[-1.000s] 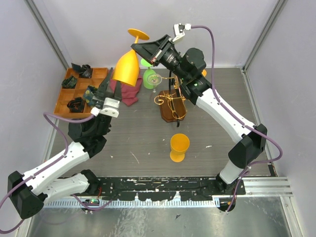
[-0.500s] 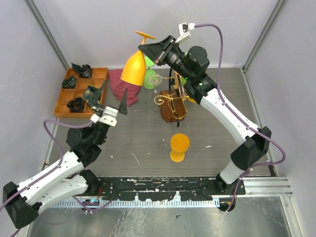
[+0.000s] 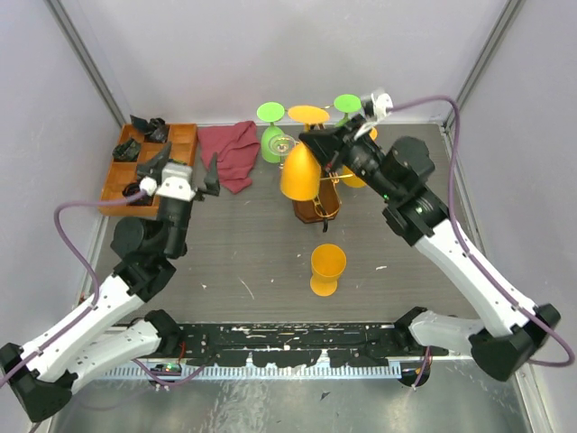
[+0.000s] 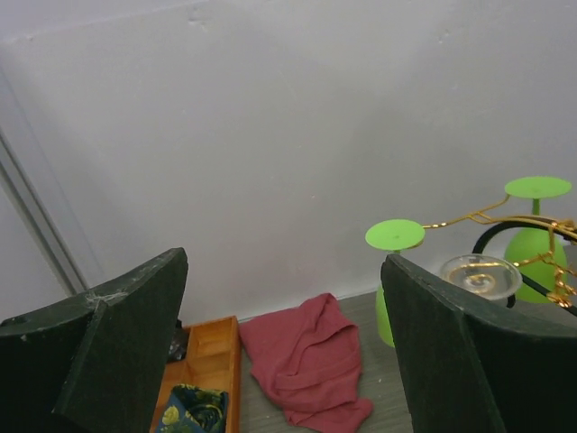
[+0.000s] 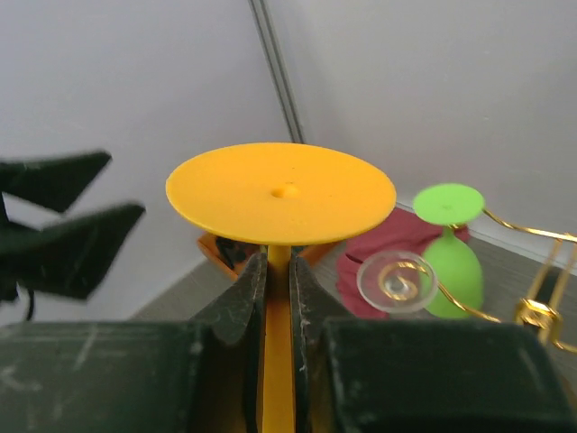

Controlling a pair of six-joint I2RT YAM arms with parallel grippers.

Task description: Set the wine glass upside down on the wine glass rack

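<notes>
- The orange wine glass (image 3: pixel 300 173) hung upside down in the air, foot uppermost, with its bowl in front of the left side of the wine glass rack (image 3: pixel 315 209) in the top view.
- The right jaws were clenched on its stem just under the foot disc (image 5: pixel 281 192), and nothing else was holding it.
- I judged the step in hand to be bringing the inverted glass up to the rack. Whether the stem had met a scroll arm yet could not be told.
- The next move called for sliding the stem into a free scroll arm so the foot rested on the wires, and only then letting go. A green glass (image 3: pixel 271 142) and a clear glass (image 3: pixel 284 144) hung just beside it and had to be missed.
- The left jaws stood wide apart and held nothing, near the wooden tray (image 3: pixel 185 135) and the red cloth (image 3: pixel 230 153).
- A second earlier, the left jaws had gripped the bowl while the glass sat tilted above the cloth. Since then they had let go and drawn back, and the right arm (image 3: pixel 451 244) had swung the glass across to the rack.
- A second orange glass (image 3: pixel 327 268) stood on the bench (image 3: pixel 252 253), unmoved.
</notes>
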